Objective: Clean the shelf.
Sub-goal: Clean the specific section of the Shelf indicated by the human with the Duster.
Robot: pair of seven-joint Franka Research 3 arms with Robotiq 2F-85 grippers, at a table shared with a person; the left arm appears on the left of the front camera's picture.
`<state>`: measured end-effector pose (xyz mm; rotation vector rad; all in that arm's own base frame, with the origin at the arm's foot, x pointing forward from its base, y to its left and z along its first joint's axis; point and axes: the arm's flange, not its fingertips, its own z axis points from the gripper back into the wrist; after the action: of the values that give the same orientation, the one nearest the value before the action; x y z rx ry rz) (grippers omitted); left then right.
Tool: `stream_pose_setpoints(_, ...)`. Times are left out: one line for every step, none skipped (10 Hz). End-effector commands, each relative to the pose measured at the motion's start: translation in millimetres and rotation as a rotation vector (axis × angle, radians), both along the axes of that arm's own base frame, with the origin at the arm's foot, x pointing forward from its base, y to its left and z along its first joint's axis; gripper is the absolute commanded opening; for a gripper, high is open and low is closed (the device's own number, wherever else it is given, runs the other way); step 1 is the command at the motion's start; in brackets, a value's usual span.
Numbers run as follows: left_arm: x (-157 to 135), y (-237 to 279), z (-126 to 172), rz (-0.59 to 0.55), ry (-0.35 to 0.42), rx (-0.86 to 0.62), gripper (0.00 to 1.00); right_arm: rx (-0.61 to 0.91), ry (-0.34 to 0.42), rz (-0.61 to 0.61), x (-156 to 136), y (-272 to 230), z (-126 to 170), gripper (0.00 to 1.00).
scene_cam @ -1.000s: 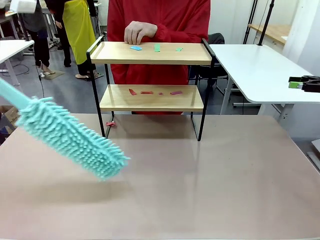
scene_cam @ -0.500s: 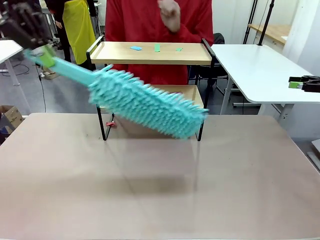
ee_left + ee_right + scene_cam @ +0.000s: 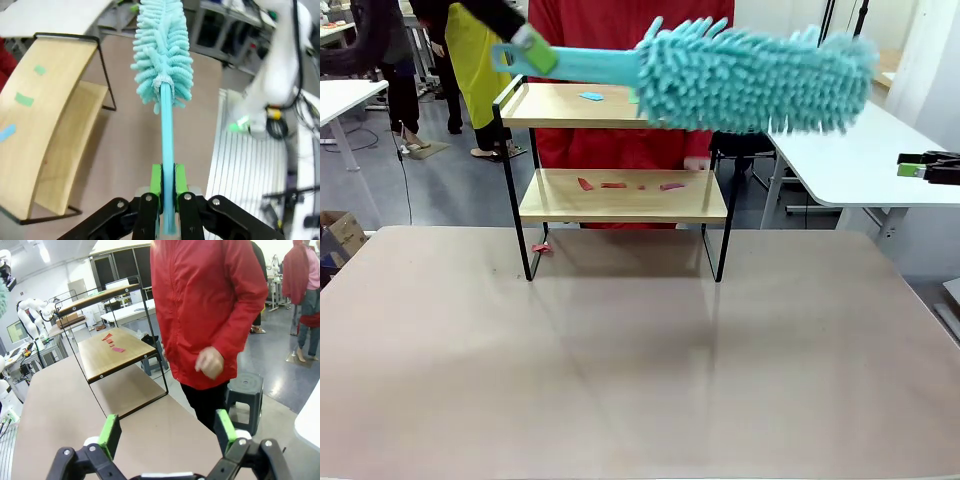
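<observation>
Duster (image 3: 750,80) position changed. A second ago it hung low over the near left of the table (image 3: 640,380), head sloping down. Half a second ago it was raised across the front of the shelf (image 3: 620,207), hiding the lower board. Now it is high and close to level, its fluffy teal head in front of the right half of the top board and reaching past the right rail.

Left gripper (image 3: 167,181): fingers (image 3: 156,180) pinched on the duster's flat teal handle, green pads on either side. In the front view it has climbed to the upper left.

Left wrist view: duster head lies off to one side of the shelf's boards, table behind it. Contact with the shelf cannot be told.

Shelf stands at the far middle of the table, same spot. Teal and green scraps (image 3: 591,96) on the top board, red scraps (image 3: 620,185) on the lower board, one red scrap (image 3: 541,248) on the table by the left feet; all unmoved.

Person's hand (image 3: 210,362): was on the top board a second ago, now lowered behind the shelf's right side.

Right gripper (image 3: 167,432): fingers spread wide, holding nothing, parked off to the right as before.
</observation>
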<state>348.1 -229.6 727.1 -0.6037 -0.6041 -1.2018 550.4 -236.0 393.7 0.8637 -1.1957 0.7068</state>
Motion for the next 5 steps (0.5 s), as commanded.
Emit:
stream_pose_setpoints(-5, -31, 1, 0.244, 0.039, -0.061, 0.13, -0.003, -0.004, 0.003, 1, 1, 3, 1.00)
stream_pose_setpoints(-8, -53, 9, 0.365, 0.048, -0.116, 0.13, -0.003, -0.004, 0.003, 1, 1, 3, 1.00)
stream_pose_setpoints(-10, -74, 15, 0.489, 0.019, -0.137, 0.13, -0.003, -0.004, 0.003, 1, 1, 3, 1.00)
stream_pose_setpoints(-12, -93, 18, 0.616, 0.005, -0.127, 0.13, -0.003, -0.004, 0.003, 1, 1, 3, 1.00)
stream_pose_setpoints(-13, -109, 20, 0.685, 0.001, -0.120, 0.13, -0.003, -0.004, 0.003, 1, 1, 3, 1.00)
